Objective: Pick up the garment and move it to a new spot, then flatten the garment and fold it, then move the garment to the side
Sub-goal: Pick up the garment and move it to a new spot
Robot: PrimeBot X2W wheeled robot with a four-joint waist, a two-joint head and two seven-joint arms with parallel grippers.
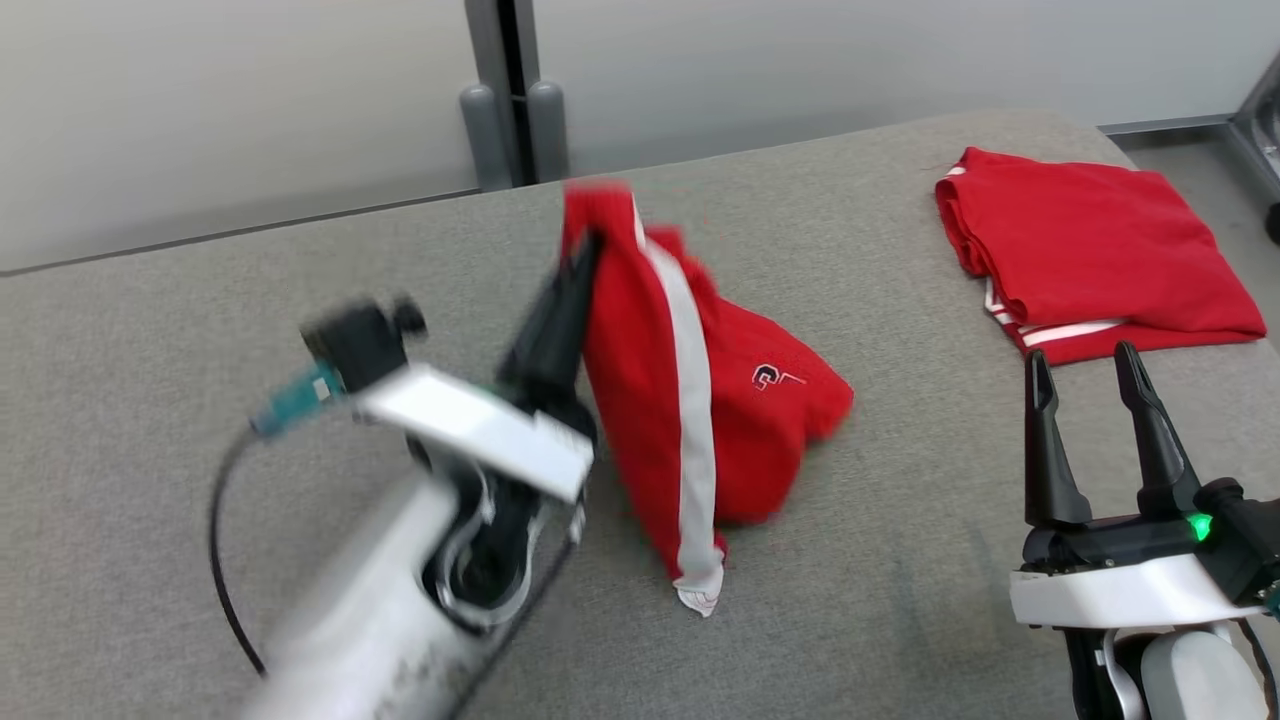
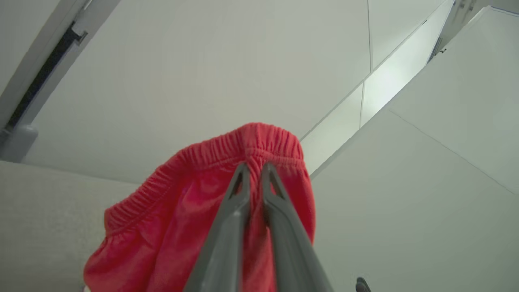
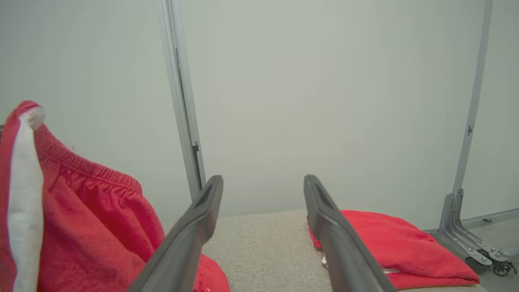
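left hand [image 1: 592, 248] pinching red shorts [image 1: 700, 400]; folded red garment [image 1: 1090, 240] far right

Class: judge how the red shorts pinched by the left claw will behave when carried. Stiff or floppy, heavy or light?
Probably floppy: the red shorts hang in folds from the left claw, lower end slumped on the table. Likely light: a pinch at the waistband lifts them. They may drag when moved.
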